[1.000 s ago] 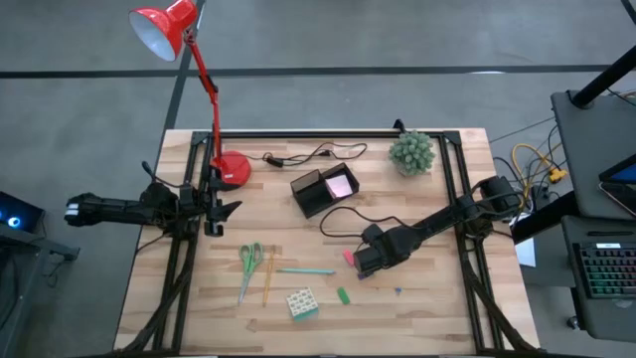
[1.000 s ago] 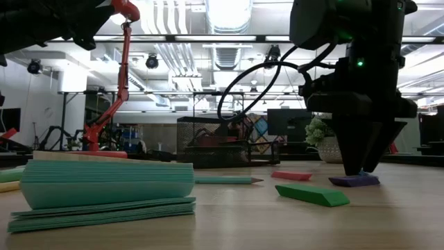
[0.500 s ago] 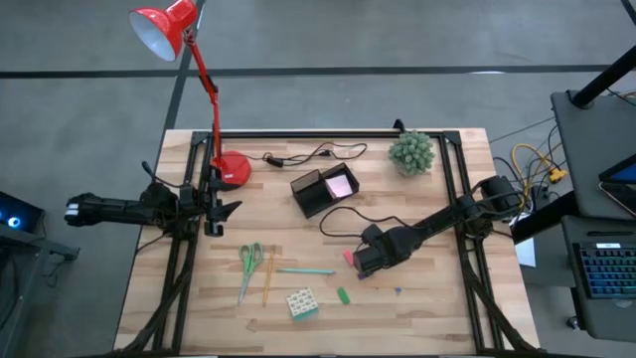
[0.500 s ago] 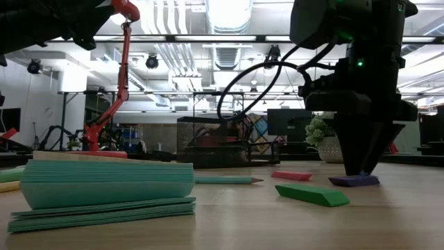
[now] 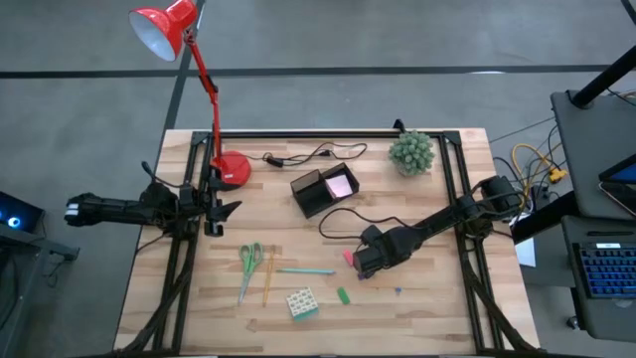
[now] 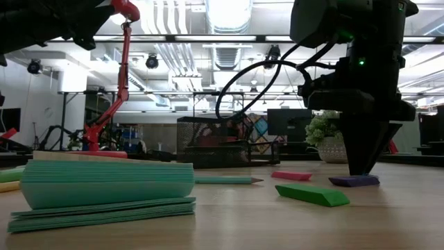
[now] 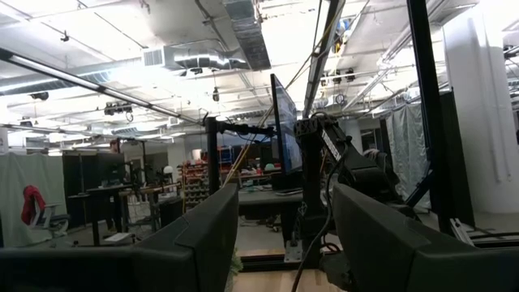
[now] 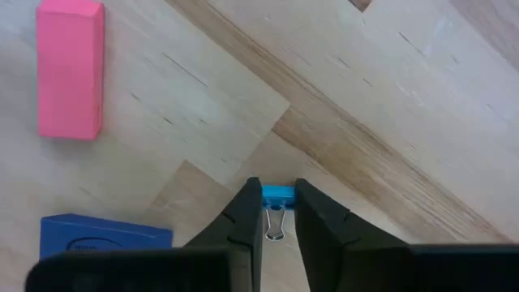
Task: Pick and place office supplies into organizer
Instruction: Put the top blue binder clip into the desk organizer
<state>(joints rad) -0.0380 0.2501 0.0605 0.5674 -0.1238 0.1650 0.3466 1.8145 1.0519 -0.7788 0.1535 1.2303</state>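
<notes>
My right gripper [image 5: 363, 265] points down at the table's middle right, shut on a small blue binder clip [image 8: 277, 194]. A pink eraser [image 8: 70, 68] and a blue eraser [image 8: 105, 236] lie flat beside it. The black organizer [image 5: 316, 191] stands farther back with a pink sticky-note pad [image 5: 340, 185] in it. Green-handled scissors [image 5: 249, 261], a yellow pencil [image 5: 268, 279], a teal pen [image 5: 306, 270], a multicoloured cube [image 5: 302, 303] and a green eraser [image 5: 343, 294] lie near the front edge. My left gripper [image 5: 215, 209] waits open at the left edge. My right gripper pinches the clip's blue body [image 8: 278, 195] between its two fingertips [image 8: 250, 212], coming from above and pointing down. The clip's wire loop [image 8: 274, 225] lies in the gap between the fingers. The clip lies on the tabletop.
A red desk lamp's base [image 5: 234, 170] stands at the back left, its black cable [image 5: 310, 154] running along the far side. A small green plant [image 5: 411, 152] is at the back right. Another cable [image 5: 348, 217] loops between the organizer and my right arm.
My right gripper has shut its fingers onto the blue clip, staying in the same place above the table. The clip and the erasers have not moved.
</notes>
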